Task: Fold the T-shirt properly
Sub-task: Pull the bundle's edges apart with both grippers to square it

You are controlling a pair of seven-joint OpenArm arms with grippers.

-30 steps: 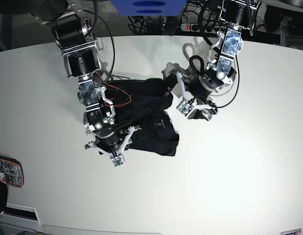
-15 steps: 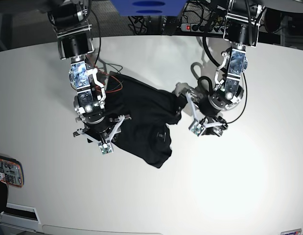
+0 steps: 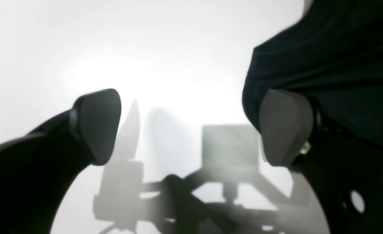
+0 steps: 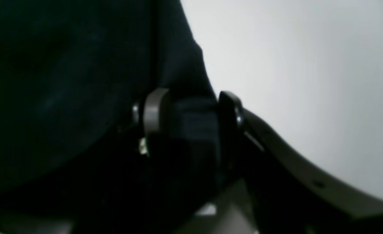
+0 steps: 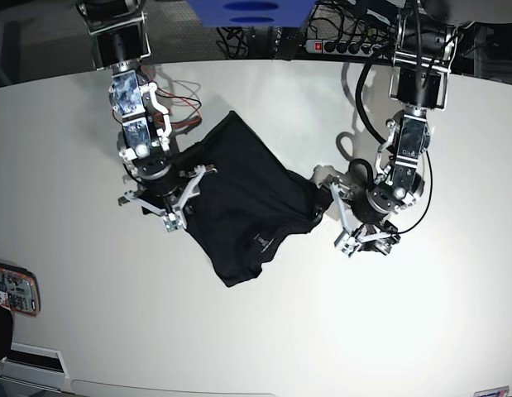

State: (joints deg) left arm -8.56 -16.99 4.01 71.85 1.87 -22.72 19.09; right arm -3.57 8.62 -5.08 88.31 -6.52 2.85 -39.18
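The right gripper (image 5: 166, 208) has moved toward the back of the table (image 5: 338, 331) and its fingers (image 4: 154, 110) are clenched on the left edge of the T-shirt (image 5: 239, 203). The shirt now lies more spread out on the middle of the table than before. The left gripper (image 5: 361, 227) has shifted further right and is released, fingers (image 3: 97, 125) wide, just beside the shirt's right edge. The table is white, with a power strip (image 5: 334, 45) behind it.

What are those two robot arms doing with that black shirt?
They are trying to fold the T-shirt on the white table. The right tool pinches an edge of the cloth. The left tool is wide open with nothing between its fingers; one finger sits right at the shirt's edge. The shirt lies bunched up and crooked, so it is not folded yet.
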